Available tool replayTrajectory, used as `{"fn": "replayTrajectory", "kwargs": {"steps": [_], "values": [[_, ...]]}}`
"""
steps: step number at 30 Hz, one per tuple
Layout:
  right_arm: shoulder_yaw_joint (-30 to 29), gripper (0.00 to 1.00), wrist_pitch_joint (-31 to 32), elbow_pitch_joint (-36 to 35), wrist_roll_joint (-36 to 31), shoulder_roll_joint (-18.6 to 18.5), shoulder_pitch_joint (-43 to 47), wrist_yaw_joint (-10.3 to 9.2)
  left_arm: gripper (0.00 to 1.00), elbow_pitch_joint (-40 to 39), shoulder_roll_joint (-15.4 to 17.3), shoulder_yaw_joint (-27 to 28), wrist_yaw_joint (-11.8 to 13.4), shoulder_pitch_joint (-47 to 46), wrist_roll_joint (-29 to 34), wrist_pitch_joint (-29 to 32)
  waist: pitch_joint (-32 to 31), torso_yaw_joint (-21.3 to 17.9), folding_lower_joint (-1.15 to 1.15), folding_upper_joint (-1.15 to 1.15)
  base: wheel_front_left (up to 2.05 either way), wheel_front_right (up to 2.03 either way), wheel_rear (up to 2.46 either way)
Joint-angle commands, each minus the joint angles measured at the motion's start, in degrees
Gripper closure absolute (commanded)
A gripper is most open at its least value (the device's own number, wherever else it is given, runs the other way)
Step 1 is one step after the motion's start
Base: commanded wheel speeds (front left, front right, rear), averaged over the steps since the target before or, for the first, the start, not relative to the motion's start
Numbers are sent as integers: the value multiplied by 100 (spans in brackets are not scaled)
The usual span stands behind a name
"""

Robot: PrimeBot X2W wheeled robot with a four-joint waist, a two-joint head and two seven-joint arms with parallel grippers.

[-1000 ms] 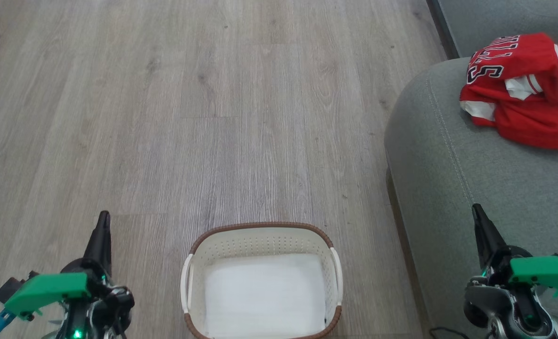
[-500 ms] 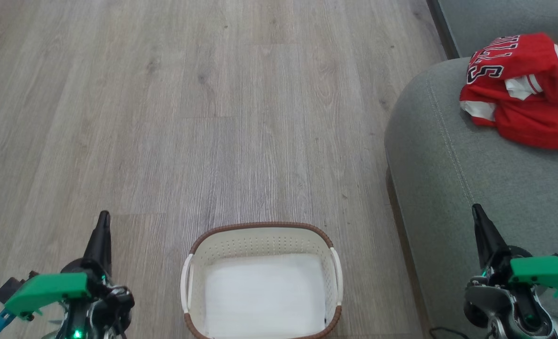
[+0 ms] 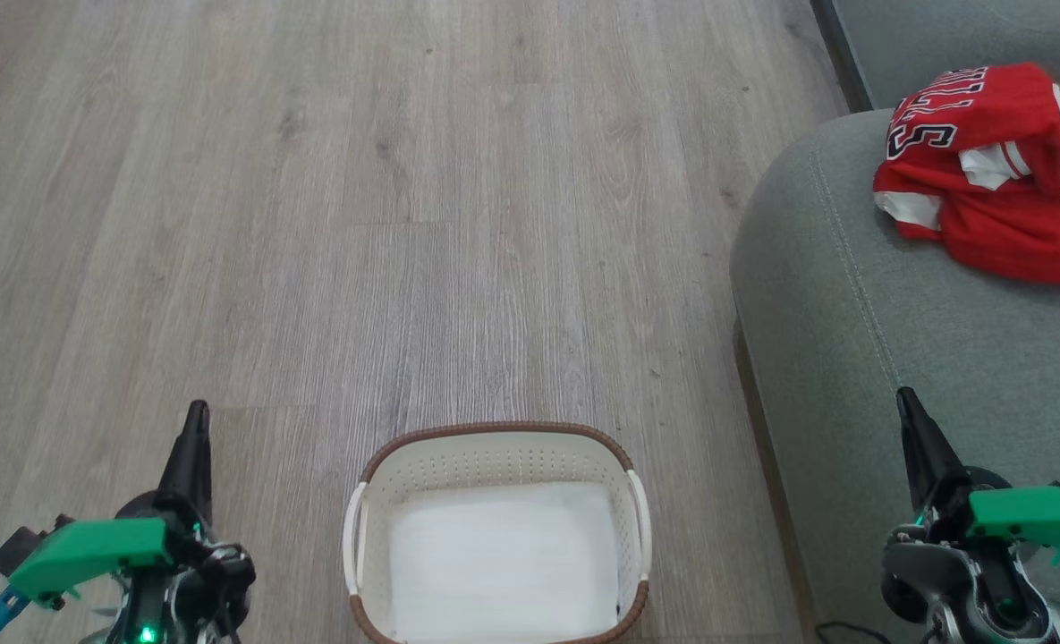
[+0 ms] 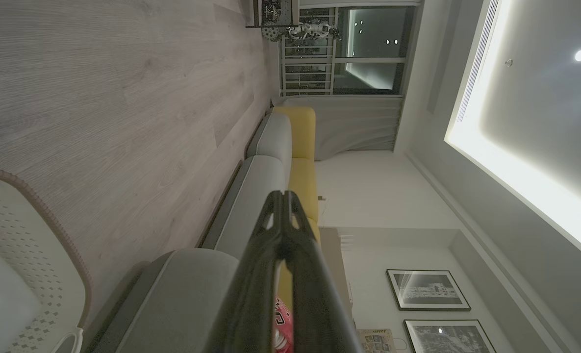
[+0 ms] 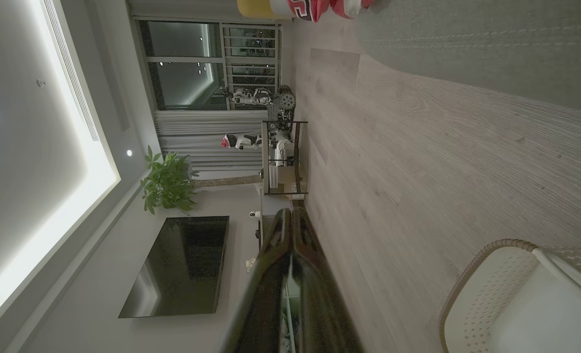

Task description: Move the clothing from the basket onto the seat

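Clothing [image 3: 986, 170] is already being carried by the seat [image 3: 860, 376], so the task is being judged as done, or all but done. No red fabric is being seen inside the basket [image 3: 494, 431], whose white bottom is being left bare. The basket's near end is being cut off by the picture's lower edge, but no clothing is being seen there.

By size, the grey wood-grain floor [image 3: 404, 224] is being taken first. The basket is being borne by it, near the seat's floor-side edge; whether the two are touching cannot be told. The seat is being loaded near its far edge, a little in from its rounded corner. There the red garments are being heaped in one crumpled pile, with black white-edged lettering being turned upward and white stripes being shown at the pile's right.

The left gripper [image 3: 196, 413] is being held over the floor on the basket's left, its two dark fingers being pressed together to one point with nothing gripped. The right gripper [image 3: 903, 401] is being held over the seat's near part, close to the floor-side edge, and is likewise being closed on nothing. The clothing is being found well apart from both. It is lying ahead of the right gripper, farther along the seat toward the far edge, and it is farther again from the left one, beyond the basket. No fabric is being touched by either.
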Motion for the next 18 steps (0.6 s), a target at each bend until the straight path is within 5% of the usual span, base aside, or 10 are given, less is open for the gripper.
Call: {"fn": "replayTrajectory", "kwargs": {"steps": [1, 18], "values": [[103, 100, 18, -218, 33, -33, -295, 47, 100, -206, 50, 205, -37, -275, -15, 44, 0, 0, 0, 0, 0, 0, 0], [103, 100, 18, -218, 34, -33, -295, 47, 100, -206, 50, 204, -37, -275, -15, 44, 0, 0, 0, 0, 0, 0, 0]]}}
